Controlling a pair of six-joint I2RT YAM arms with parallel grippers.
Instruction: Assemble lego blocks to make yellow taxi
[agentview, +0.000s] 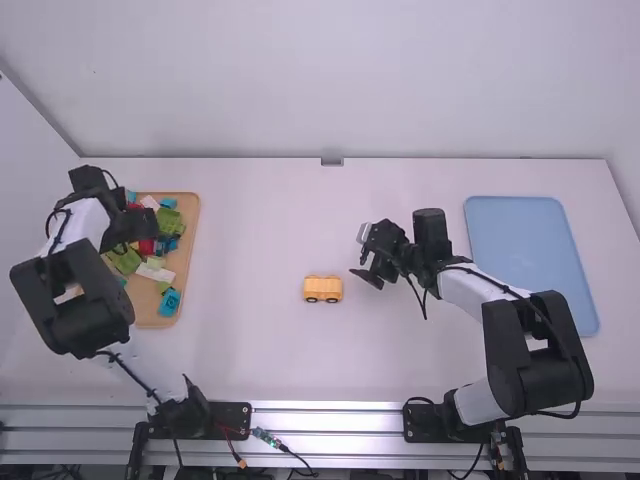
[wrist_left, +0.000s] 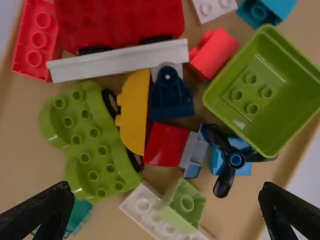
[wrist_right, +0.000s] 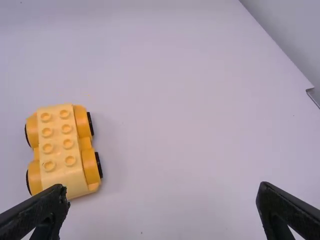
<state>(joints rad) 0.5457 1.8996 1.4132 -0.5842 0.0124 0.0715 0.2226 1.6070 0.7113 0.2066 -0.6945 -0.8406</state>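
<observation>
Well, in the high view the yellow car sits on the table, with the right gripper near it and the left gripper well apart from it, over the tan tray. In the left wrist view, fingers spread wide above mixed blocks. In the right wrist view, fingers stand wide beside the car.

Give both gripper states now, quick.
Left gripper: open, empty, over brown tray of coloured plastic blocks.
Right gripper: open, empty, near yellow four-wheeled plastic car base.
</observation>
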